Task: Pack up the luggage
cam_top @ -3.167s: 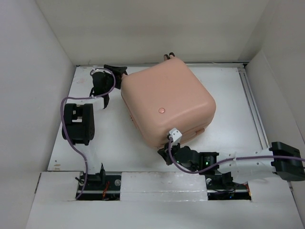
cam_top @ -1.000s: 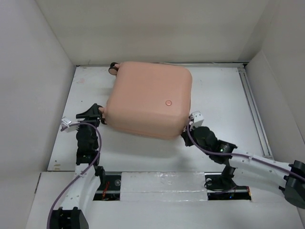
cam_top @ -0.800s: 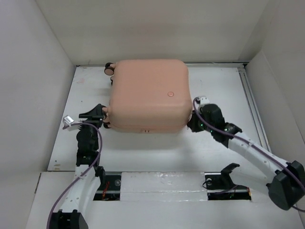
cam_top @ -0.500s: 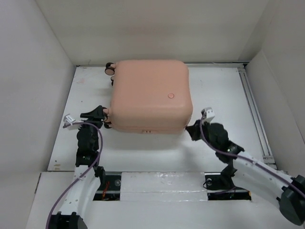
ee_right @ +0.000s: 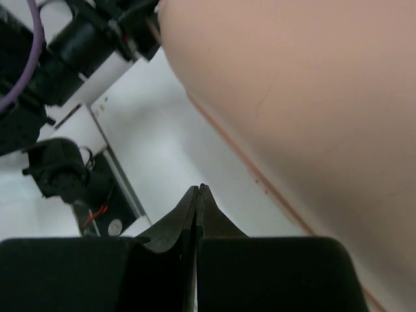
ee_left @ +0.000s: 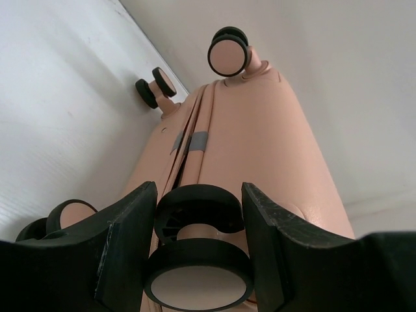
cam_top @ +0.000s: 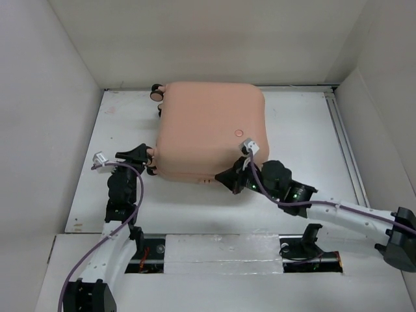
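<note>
Closed luggage (cam_top: 211, 130) lying flat at the table's (cam_top: 305, 130) centre, toward 12 o'clock.
Left gripper (ee_left: 198, 250), jaws spread, straddles a caster wheel (ee_left: 198, 283) at 9 o'clock; right gripper (ee_right: 197, 195), fingers pressed together, sits at 5 o'clock.

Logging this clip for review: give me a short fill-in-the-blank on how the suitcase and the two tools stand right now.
1. The suitcase lies with its shell ____ (open/closed).
2. The left tool has its fingers spread on either side of a caster ____.
3. The right tool has its fingers pressed ____, holding nothing.
4. In the top view, the right tool sits at the suitcase's ____ edge (near/far).

Missing words: closed; wheel; together; near
</note>
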You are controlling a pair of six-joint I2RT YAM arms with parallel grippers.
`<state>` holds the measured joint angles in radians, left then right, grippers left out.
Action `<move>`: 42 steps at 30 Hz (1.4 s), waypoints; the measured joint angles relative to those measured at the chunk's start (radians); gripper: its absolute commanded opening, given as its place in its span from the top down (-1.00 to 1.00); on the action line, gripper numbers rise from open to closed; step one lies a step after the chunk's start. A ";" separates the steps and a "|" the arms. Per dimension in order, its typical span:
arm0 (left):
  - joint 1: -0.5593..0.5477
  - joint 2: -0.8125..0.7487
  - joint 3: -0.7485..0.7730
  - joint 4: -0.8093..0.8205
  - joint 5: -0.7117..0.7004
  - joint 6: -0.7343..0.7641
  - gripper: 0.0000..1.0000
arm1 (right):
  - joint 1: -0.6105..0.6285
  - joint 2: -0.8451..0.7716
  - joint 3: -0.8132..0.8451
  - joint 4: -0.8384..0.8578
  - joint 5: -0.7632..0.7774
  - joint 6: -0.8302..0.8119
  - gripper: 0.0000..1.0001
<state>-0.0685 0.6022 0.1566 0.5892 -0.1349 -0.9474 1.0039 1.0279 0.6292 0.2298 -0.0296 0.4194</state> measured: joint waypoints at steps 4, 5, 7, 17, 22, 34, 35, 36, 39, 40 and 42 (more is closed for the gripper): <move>-0.002 -0.028 0.000 -0.029 0.004 0.011 1.00 | -0.009 -0.124 -0.006 -0.058 0.068 -0.023 0.94; -0.003 -0.030 0.000 -0.031 0.005 0.015 1.00 | -0.013 -0.187 -0.040 -0.069 0.090 -0.021 0.76; -0.003 -0.023 0.001 -0.032 0.006 0.019 1.00 | -0.031 -0.330 -0.134 -0.087 0.119 -0.007 0.57; -0.002 0.025 0.067 -0.082 0.005 0.018 1.00 | -0.345 -0.579 -0.416 -0.211 0.068 0.019 0.36; -0.003 0.042 0.129 -0.152 0.021 0.015 1.00 | -0.517 -0.471 -0.390 -0.202 -0.048 -0.052 0.30; 0.018 0.108 0.154 -0.174 0.036 -0.003 1.00 | -0.716 -0.299 -0.371 -0.032 -0.376 -0.144 -0.03; 0.019 0.109 0.154 -0.172 0.038 -0.004 1.00 | -0.716 -0.269 -0.371 -0.014 -0.396 -0.152 -0.03; 0.019 0.109 0.154 -0.170 0.040 -0.005 1.00 | -0.716 -0.235 -0.370 0.010 -0.420 -0.156 -0.03; 0.021 0.110 0.154 -0.159 0.037 -0.005 1.00 | -0.733 -0.148 -0.346 0.052 -0.490 -0.167 -0.03; 0.023 0.111 0.154 -0.154 0.035 -0.005 1.00 | -0.735 -0.132 -0.342 0.070 -0.505 -0.171 -0.03; 0.025 0.111 0.154 -0.149 0.034 -0.005 1.00 | -0.736 -0.114 -0.342 0.098 -0.510 -0.179 -0.03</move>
<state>-0.0437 0.7136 0.3107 0.4404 -0.1013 -0.9520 0.2676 0.9142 0.2874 0.3275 -0.5400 0.2401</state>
